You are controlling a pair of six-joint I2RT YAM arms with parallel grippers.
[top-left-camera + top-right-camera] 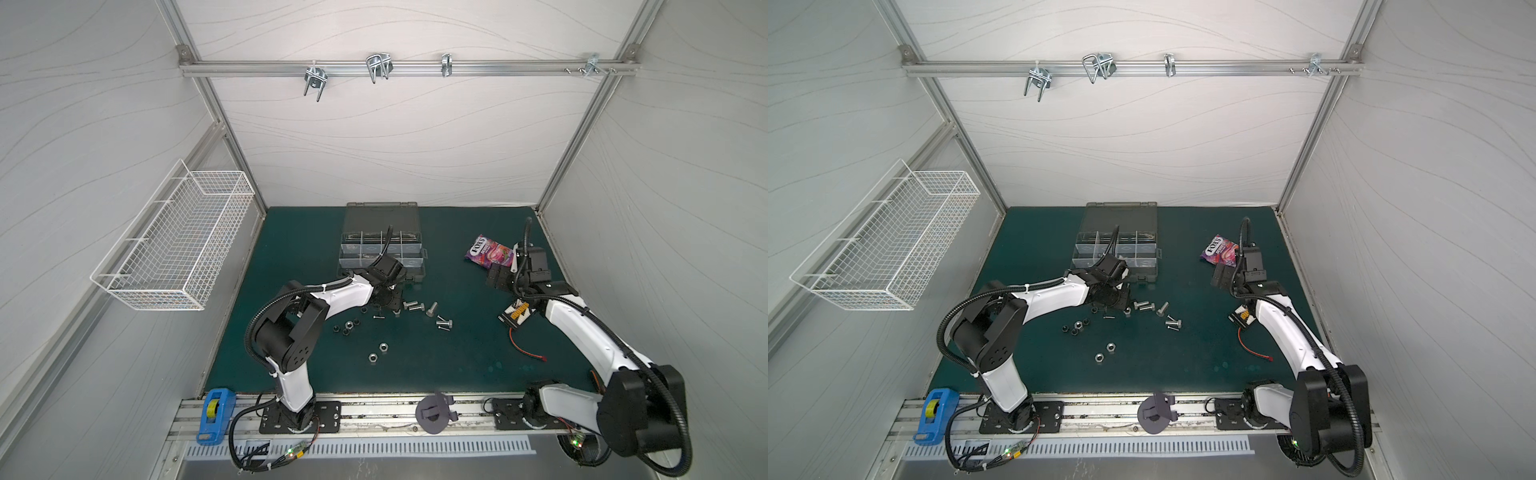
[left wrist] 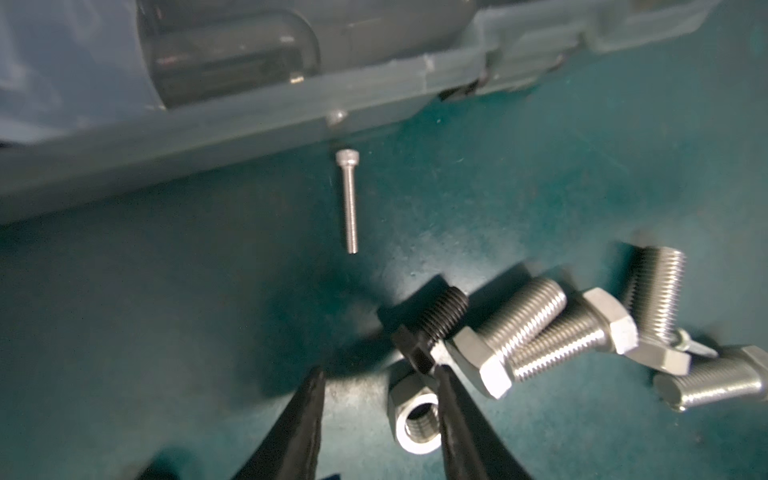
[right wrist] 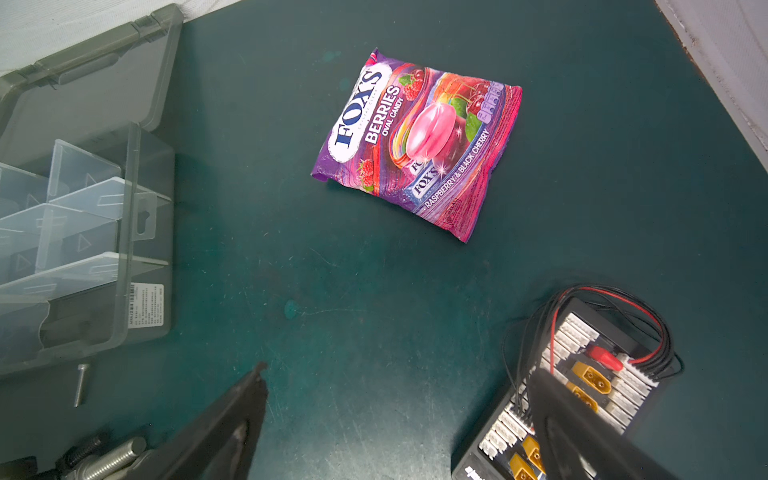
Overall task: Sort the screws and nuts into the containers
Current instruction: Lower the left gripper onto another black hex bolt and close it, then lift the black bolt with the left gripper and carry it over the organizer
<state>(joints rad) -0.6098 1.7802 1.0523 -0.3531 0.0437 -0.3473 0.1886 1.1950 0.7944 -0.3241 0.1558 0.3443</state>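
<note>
Fingers (image 2: 291,436) of the left gripper (image 2: 378,372) were held part open, nothing clamped, one tip just beside a black bolt (image 2: 436,320) and a silver nut (image 2: 413,419). Hard, smooth and small, the bolt was judged best pinched across its threaded shank. Four silver bolts (image 2: 523,328) and one thin screw (image 2: 350,199) were counted nearby on the mat (image 2: 166,311), outside the open case (image 2: 249,145). Farther off, the right gripper (image 3: 399,372) was spread wide, empty.
</note>
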